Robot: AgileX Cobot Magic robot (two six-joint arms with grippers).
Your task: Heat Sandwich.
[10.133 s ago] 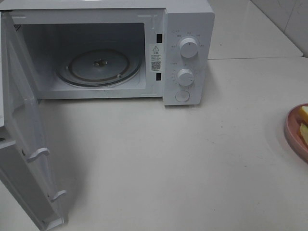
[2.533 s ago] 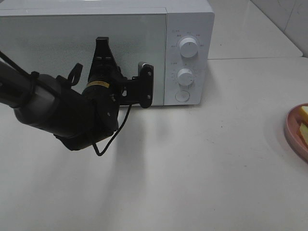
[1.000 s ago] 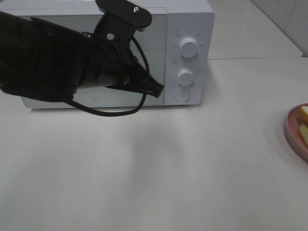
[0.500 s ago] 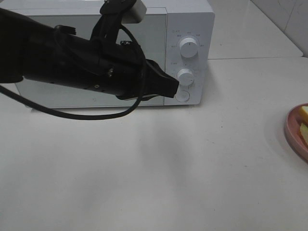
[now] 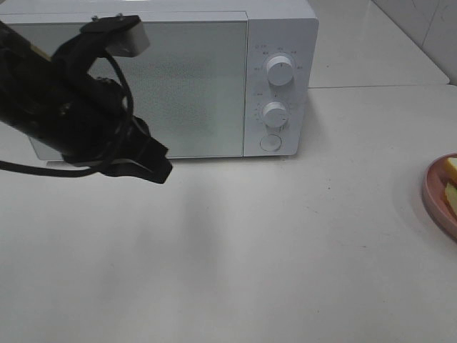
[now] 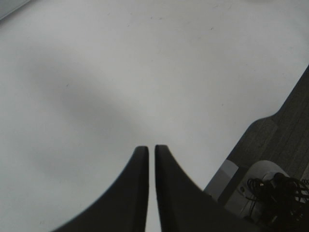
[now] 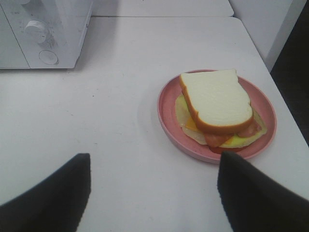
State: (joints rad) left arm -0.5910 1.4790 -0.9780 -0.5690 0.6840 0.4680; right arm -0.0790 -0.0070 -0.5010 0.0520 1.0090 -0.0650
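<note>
Microwave [image 5: 171, 78] at back of worktop [image 5: 285, 250], door shut, contents hidden. Pink plate [image 7: 169, 113] well to right of microwave, holds sandwich [image 7: 216, 104]: white bread slice on top, yellow and red filling showing beneath. Left pincer [image 6: 147, 154] in front of microwave door, over bare worktop, tips nearly together, narrow slit between, grips nothing. Right pincer [image 7: 153, 176] near plate, tips wide apart, empty.

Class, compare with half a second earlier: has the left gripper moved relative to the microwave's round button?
Yes. The left gripper has drawn back leftward and toward the camera, away from the microwave's round button that it was against.
</note>
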